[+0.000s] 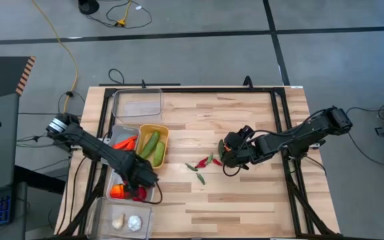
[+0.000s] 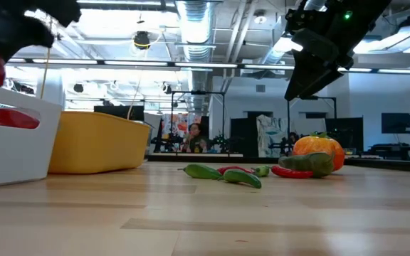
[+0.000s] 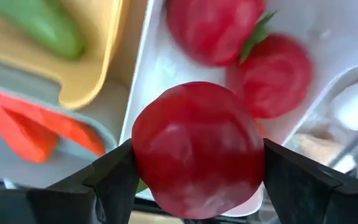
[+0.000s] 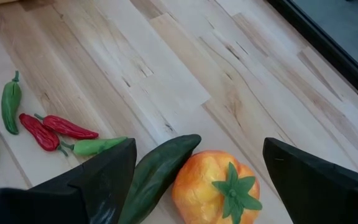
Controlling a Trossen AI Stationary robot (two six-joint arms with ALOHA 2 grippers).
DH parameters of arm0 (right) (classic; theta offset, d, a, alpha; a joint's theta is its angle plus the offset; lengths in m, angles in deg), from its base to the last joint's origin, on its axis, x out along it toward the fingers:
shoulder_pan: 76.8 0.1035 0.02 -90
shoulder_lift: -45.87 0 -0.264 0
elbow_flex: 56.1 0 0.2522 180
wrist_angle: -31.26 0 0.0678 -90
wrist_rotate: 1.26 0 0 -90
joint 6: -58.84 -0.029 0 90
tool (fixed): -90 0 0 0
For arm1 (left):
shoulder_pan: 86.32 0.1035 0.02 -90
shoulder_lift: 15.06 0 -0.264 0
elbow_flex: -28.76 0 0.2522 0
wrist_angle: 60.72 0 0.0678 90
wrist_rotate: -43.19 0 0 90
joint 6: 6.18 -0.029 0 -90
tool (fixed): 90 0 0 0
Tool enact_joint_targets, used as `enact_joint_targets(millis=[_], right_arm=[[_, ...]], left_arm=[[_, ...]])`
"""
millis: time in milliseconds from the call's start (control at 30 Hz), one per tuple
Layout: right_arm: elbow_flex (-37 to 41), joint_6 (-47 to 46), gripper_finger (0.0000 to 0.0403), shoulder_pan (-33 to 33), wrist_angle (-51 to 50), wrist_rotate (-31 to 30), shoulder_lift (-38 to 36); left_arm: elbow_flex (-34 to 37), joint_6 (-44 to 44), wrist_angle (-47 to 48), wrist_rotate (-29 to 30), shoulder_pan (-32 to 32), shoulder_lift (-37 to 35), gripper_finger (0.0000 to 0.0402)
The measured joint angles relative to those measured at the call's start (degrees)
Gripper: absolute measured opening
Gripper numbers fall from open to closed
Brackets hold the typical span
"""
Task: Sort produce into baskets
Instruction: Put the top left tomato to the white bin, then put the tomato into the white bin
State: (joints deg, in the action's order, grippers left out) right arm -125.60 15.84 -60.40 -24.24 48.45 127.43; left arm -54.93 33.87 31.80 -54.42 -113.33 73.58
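Observation:
My left gripper hangs over the white basket, shut on a red tomato. Two more red tomatoes lie in that basket below it. The yellow basket holds green cucumbers, and the grey basket holds orange carrots. My right gripper stands open above an orange-yellow pepper and a green cucumber lying on the table. Several red and green chillies lie just left of them. My left gripper pinches the tomato by two opposite sides between its two fingers. The fingers come from above, pointing down. The tomato is lifted clear, above the white basket.
A clear basket stands at the far left of the table. Another clear basket with white garlic bulbs sits at the near left edge. The wooden table is bare at its near right, inside a black frame.

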Motion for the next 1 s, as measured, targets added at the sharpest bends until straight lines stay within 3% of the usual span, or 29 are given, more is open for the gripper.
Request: enact_joint_targets(millis=[367,867,1000], right_arm=[[0.0,0.0,0.0376,0.0,0.1,0.0,0.0],[0.0,0.0,0.0376,0.0,0.2,0.0,0.0],[0.0,0.2,0.0376,0.0,-0.2,0.0,0.0]], left_arm=[[6.2,3.1,-0.1,-4.1,0.0,-0.6,0.0288],[6.2,3.9,0.0,-4.3,0.0,-0.6,0.0371],[6.2,1.5,0.0,-10.3,0.4,-0.6,0.0376]])
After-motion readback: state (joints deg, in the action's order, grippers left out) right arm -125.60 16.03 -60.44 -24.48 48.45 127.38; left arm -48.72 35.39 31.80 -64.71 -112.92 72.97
